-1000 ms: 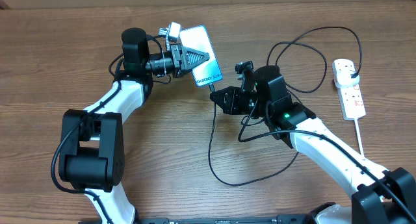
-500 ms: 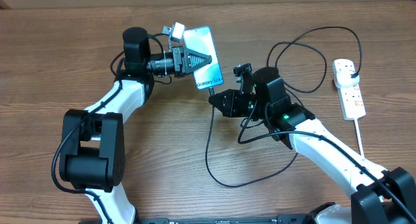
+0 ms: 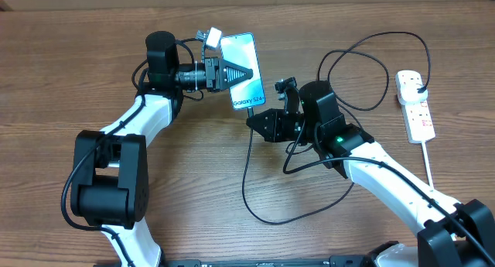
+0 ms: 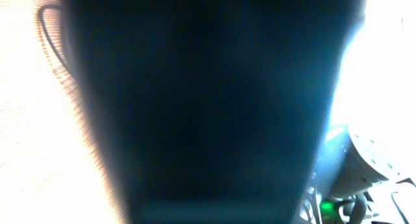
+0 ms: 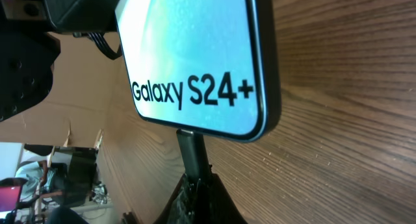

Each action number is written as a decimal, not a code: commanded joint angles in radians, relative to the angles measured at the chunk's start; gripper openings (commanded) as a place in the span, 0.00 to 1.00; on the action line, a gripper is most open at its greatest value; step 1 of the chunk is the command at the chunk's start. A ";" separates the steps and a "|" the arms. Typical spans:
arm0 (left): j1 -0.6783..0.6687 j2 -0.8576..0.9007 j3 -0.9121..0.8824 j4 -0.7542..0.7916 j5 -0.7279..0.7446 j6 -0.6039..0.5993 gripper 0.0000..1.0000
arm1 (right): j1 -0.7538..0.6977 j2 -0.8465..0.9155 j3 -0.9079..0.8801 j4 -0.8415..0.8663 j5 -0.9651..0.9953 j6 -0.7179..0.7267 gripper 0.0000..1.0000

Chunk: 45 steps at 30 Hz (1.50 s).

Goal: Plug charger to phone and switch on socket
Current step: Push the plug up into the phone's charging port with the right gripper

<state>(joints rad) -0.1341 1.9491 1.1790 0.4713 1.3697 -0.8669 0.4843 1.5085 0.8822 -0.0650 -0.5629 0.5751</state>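
Observation:
My left gripper [image 3: 246, 70] is shut on the phone [image 3: 242, 75], holding it tilted above the table with the teal screen facing up. In the left wrist view the phone [image 4: 208, 107] fills the frame as a dark blur and hides the fingers. The right gripper [image 3: 255, 118] is shut on the charger's black connector [image 5: 190, 152], whose tip meets the bottom edge of the phone [image 5: 195, 55]. I cannot tell how deep it sits. The charger cable [image 3: 244, 178] loops over the table and runs to the white socket [image 3: 415, 106] at the right.
The socket's thick white cord [image 3: 428, 162] runs toward the front right. Loops of black cable [image 3: 363, 66] lie between the right arm and the socket. The wooden table [image 3: 62, 81] has bare surface at the left and front.
The left gripper has carried the phone slightly right and up. The right gripper has hardly moved, keeping the connector's tip at the phone's bottom edge.

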 commanded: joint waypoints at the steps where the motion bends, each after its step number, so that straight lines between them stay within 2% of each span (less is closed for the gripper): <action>1: -0.037 -0.007 0.005 -0.005 0.195 0.034 0.04 | -0.014 -0.003 0.036 0.012 0.084 -0.014 0.04; 6: -0.037 -0.006 0.000 -0.005 0.195 0.060 0.04 | -0.014 -0.003 0.076 -0.051 0.092 -0.058 0.04; 15: -0.036 0.007 0.000 -0.007 0.195 0.059 0.05 | -0.016 -0.018 0.087 -0.053 0.092 -0.087 0.04; 18: -0.037 0.019 0.000 -0.056 0.180 0.068 0.04 | -0.027 -0.032 0.088 -0.053 0.091 -0.091 0.04; 45: -0.035 0.026 0.000 -0.056 0.167 0.071 0.04 | -0.037 -0.040 0.122 -0.072 0.072 -0.087 0.04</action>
<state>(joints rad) -0.1425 1.9648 1.1828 0.4259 1.4132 -0.8047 0.4850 1.5082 0.9150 -0.1745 -0.5720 0.4934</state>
